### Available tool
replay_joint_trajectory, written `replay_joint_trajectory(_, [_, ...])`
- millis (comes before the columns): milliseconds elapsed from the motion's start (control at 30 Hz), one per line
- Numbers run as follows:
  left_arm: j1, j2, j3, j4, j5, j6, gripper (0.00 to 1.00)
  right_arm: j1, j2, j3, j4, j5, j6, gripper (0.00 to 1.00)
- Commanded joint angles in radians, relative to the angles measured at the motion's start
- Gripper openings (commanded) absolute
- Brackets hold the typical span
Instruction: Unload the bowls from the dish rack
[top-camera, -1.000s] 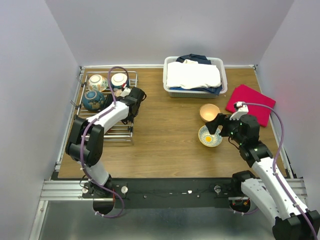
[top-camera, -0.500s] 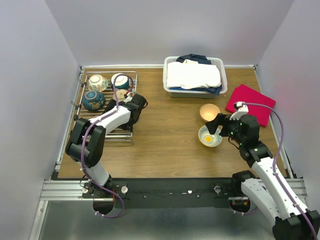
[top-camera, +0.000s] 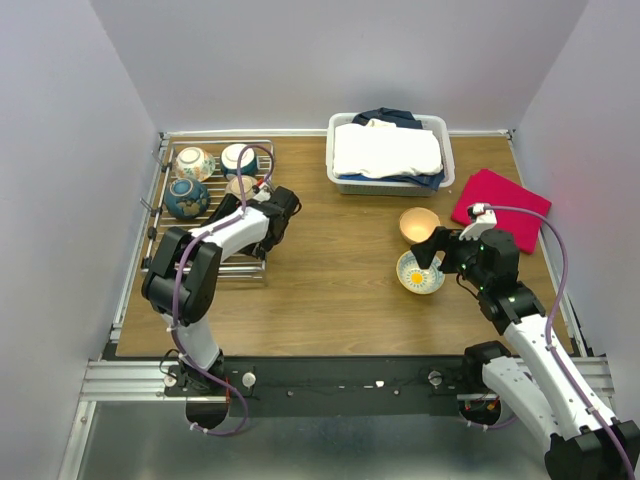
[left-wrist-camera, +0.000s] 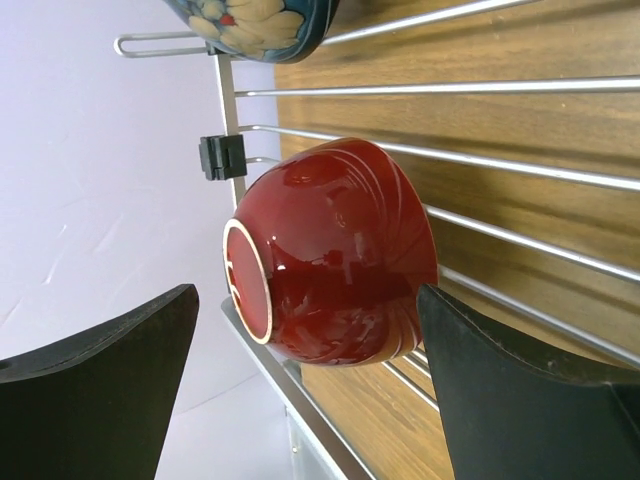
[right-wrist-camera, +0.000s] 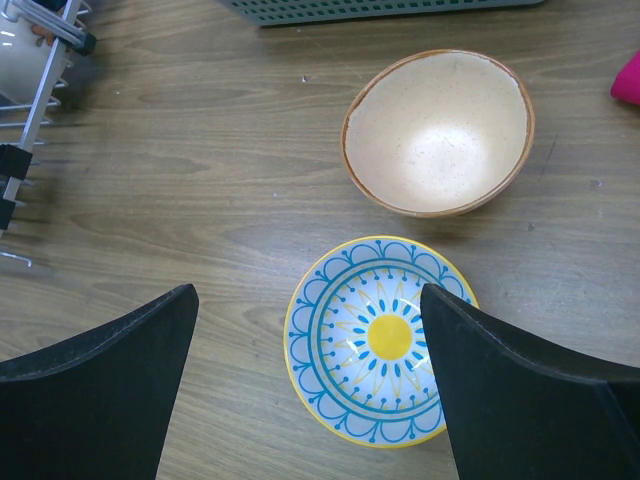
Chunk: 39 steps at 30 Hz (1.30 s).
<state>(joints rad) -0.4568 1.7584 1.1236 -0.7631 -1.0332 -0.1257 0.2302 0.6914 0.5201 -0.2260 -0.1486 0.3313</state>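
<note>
The wire dish rack lies at the table's left. It holds a floral cream bowl, a white bowl, a dark blue floral bowl and a small cream bowl. In the left wrist view a red bowl lies upside down on the rack bars, near the rim. My left gripper is open with the red bowl ahead of its fingertips, apart from both. My right gripper is open and empty above a blue-and-yellow patterned bowl, with a cream bowl beyond it.
A white laundry basket with folded cloth stands at the back centre. A red cloth lies at the right. The patterned bowl and the cream bowl sit on the wood right of centre. A black clip sits on the rack rim.
My left wrist has turned a little over the rack, uncovering more of the small cream bowl. The right arm and the two bowls under it have not moved.
</note>
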Motion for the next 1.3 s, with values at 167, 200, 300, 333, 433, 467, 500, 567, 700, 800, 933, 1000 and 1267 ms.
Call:
replay_joint_trajectory(167, [0.021,0.081,0.018,-0.025,0.125,-0.086,0.99,0.008,-0.003,-0.009,0.008,-0.009,-0.012,1.0])
replay_joint_trajectory(200, [0.021,0.07,0.021,-0.03,0.134,-0.089,0.99,0.006,-0.003,-0.009,0.008,-0.008,-0.011,1.0])
replay_joint_trajectory(300, [0.021,0.043,0.038,-0.054,0.147,-0.103,0.99,0.008,0.0,-0.009,0.008,-0.008,-0.012,1.0])
replay_joint_trajectory(333, [0.021,0.033,0.045,-0.061,0.151,-0.104,0.99,0.008,0.0,-0.009,0.008,-0.008,-0.012,1.0])
replay_joint_trajectory(433, [0.024,-0.005,0.062,-0.07,0.156,-0.104,0.99,0.006,0.002,-0.009,0.008,-0.008,-0.012,1.0])
replay_joint_trajectory(467, [0.029,-0.013,0.068,-0.073,0.156,-0.104,0.99,0.008,0.002,-0.008,0.008,-0.008,-0.012,1.0])
replay_joint_trajectory(500, [0.032,-0.026,0.076,-0.076,0.157,-0.104,0.99,0.008,0.003,-0.008,0.008,-0.008,-0.014,1.0])
replay_joint_trajectory(567, [0.046,-0.042,0.094,-0.077,0.162,-0.109,0.99,0.006,0.005,-0.008,0.01,-0.008,-0.014,1.0])
replay_joint_trajectory(700, [0.072,-0.068,0.125,-0.076,0.177,-0.15,0.99,0.008,0.007,-0.008,0.011,-0.008,-0.014,1.0])
replay_joint_trajectory(800, [0.082,-0.053,0.162,-0.1,0.185,-0.192,0.99,0.008,0.005,-0.008,0.01,-0.008,-0.014,1.0])
replay_joint_trajectory(933, [0.089,-0.008,0.197,-0.142,0.167,-0.23,0.99,0.008,0.005,-0.008,0.01,-0.008,-0.015,1.0])
replay_joint_trajectory(1000, [0.093,0.015,0.202,-0.146,0.165,-0.247,0.99,0.008,0.005,-0.008,0.01,-0.006,-0.014,1.0])
replay_joint_trajectory(1267, [0.116,0.098,0.205,-0.14,0.147,-0.262,0.99,0.008,0.01,-0.009,0.011,-0.008,-0.014,1.0])
